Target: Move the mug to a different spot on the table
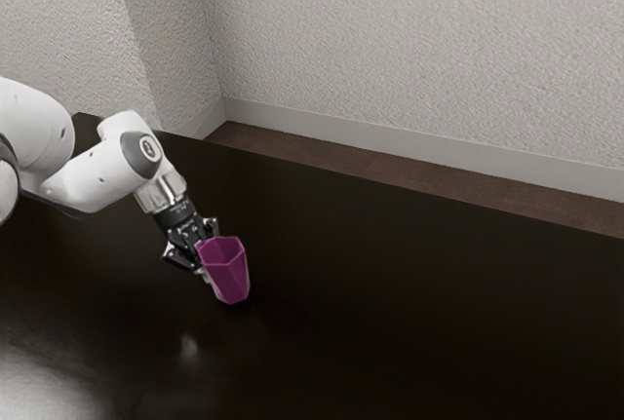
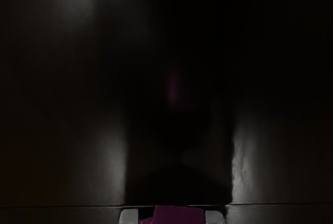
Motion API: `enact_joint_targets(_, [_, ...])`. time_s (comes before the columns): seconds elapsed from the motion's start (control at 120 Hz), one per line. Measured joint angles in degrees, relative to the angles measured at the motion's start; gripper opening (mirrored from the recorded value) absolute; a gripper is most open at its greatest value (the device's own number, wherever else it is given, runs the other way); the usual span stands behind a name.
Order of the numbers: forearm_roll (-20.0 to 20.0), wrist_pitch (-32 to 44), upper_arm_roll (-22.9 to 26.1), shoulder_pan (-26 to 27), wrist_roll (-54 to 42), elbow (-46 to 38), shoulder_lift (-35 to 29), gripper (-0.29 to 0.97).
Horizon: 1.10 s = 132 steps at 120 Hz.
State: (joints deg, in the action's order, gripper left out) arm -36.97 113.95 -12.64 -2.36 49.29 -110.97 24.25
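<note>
Item: black two-finger gripper (image 1: pixel 195 245), fingers closed on the purple mug (image 1: pixel 226 269); in the wrist view two pale finger pads (image 2: pixel 126 216) flank a strip of the same purple mug (image 2: pixel 171 214), one on each side. Mug: faceted wall, open mouth up at the fingers, body tilted so that its base lies lower and farther from the hand than its rim. Base is close over the table (image 1: pixel 409 293); whether it touches the surface cannot be told. Table: dark, glossy, nearly black, extending well beyond the fingers on all sides; directly under the hand the wrist view shows a faint purple reflection (image 2: pixel 174 86) on the table (image 2: pixel 62 104), with paler sheen to either side of it. Behind the fingers: silver wrist collar, then the white arm (image 1: pixel 88 162), entering from the exterior view's left. Beyond the table's far edge, well apart from the gripper: a strip of brown floor (image 1: pixel 439 181), a pale baseboard (image 1: pixel 419 147), and a rough white wall (image 1: pixel 409 40) with a corner at the exterior view's upper left.
</note>
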Motion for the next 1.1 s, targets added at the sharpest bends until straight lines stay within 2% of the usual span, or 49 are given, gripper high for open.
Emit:
enact_joint_targets(0.225, [-0.23,-0.66,-0.72,-0.42,-1.87,0.07,0.47,-0.09])
enact_joint_targets(0.442, [-3.58,-0.54,-0.71,-0.45,-3.87,-0.30,0.81,0.35])
enact_joint_targets(0.625, [-4.50,-0.56,-0.73,-0.45,-5.20,-0.40,1.00,0.54])
enact_joint_targets(0.825, [-4.66,-0.60,-1.45,-0.45,-6.43,-0.27,1.41,0.62])
enact_joint_targets(1.1, [-4.32,-1.09,-3.52,-0.44,-7.87,0.58,1.39,0.66])
